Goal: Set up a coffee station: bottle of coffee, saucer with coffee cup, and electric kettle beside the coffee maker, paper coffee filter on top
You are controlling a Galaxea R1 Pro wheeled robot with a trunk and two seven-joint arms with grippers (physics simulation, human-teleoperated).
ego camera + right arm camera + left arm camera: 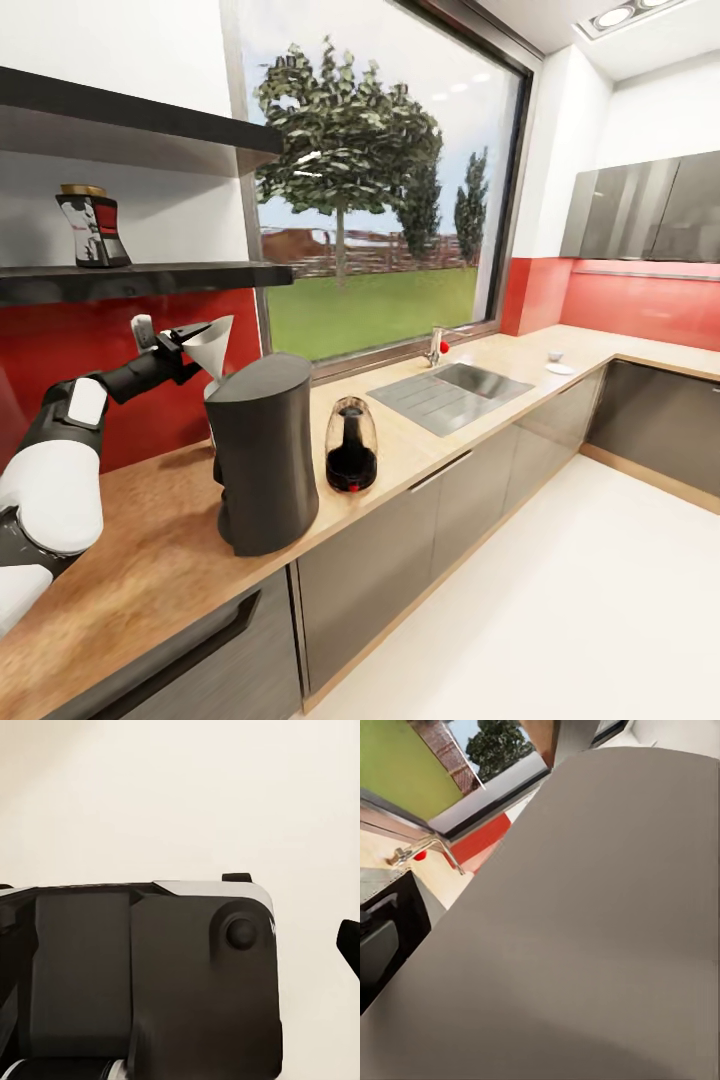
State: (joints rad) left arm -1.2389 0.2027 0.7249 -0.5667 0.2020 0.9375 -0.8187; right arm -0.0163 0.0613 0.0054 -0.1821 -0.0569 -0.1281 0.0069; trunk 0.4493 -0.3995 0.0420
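1. Filter in transit: your left gripper (192, 338) is clamped on the paper coffee filter (213, 350), holding the white cone just above and behind the slanted top of the coffee maker (264, 450) — not yet set down on it.
2. Coffee maker and electric kettle (352, 445) already stand side by side on the countertop (150, 540), so those two items look settled.
3. Bottle of coffee (93, 228) sits on the kitchen shelf (150, 280), above your left arm — that move is left to do.
4. Saucer (560, 369) lies far along the counter past the sink (450, 392), with the coffee cup (555, 356) just beside it rather than on it; both have to come over to the coffee maker.
5. Right gripper: the right wrist view shows dark robot housing over pale floor, and you cannot tell how its fingers stand.
6. Obstacles: the shelf edge hangs close over the raised left arm, and the tap (436, 346) stands behind the sink, along the way to the saucer.
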